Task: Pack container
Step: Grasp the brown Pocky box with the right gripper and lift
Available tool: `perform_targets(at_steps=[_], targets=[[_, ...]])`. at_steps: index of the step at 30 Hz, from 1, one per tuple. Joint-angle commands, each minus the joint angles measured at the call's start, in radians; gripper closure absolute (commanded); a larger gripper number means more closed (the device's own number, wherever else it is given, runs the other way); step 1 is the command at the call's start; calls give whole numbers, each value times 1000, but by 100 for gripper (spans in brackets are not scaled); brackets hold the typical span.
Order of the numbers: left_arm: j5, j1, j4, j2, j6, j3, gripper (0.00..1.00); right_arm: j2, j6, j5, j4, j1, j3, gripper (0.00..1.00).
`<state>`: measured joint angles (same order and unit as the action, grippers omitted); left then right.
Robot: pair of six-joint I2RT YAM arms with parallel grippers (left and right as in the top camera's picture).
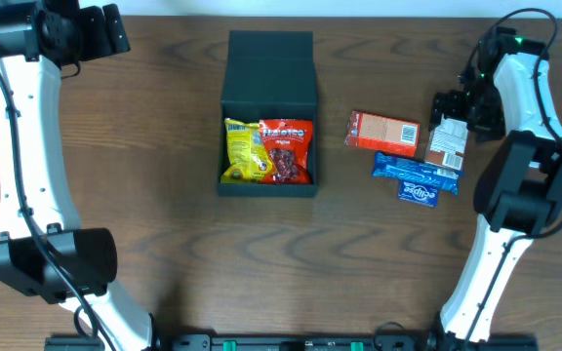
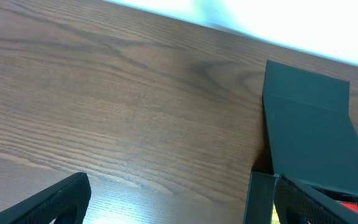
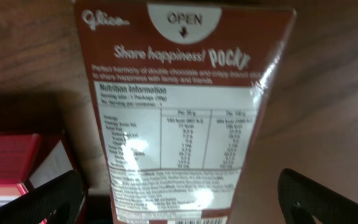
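Observation:
The dark green-black container [image 1: 268, 97] stands at the table's middle with its flap lid open toward the back. A yellow snack packet [image 1: 245, 151] and a red snack packet [image 1: 288, 148] lie inside it. My right gripper [image 1: 455, 112] is open, straddling a brown Pocky box [image 1: 447, 146] without touching it. In the right wrist view the Pocky box [image 3: 179, 112] lies between the spread fingers [image 3: 179, 208]. My left gripper [image 1: 96, 34] is open and empty at the far left. In the left wrist view its fingers [image 2: 166, 205] hover over bare wood, with the container [image 2: 309, 124] to the right.
An orange-red snack carton [image 1: 383, 131] lies left of the Pocky box and also shows in the right wrist view [image 3: 11, 162]. Two blue packets [image 1: 416, 172] lie just in front of them. The table's far edge [image 2: 229, 25] is close behind the container.

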<state>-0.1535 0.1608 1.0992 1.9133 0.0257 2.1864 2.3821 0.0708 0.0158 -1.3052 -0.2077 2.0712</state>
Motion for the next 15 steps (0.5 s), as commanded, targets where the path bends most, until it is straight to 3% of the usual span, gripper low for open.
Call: perform_targets(at_steps=[1, 15], targets=[[6, 2, 4, 11, -2, 0, 5, -8, -27, 19, 13, 2, -35, 1], [6, 2, -2, 11, -3, 0, 5, -7, -23, 18, 65, 5, -93, 12]])
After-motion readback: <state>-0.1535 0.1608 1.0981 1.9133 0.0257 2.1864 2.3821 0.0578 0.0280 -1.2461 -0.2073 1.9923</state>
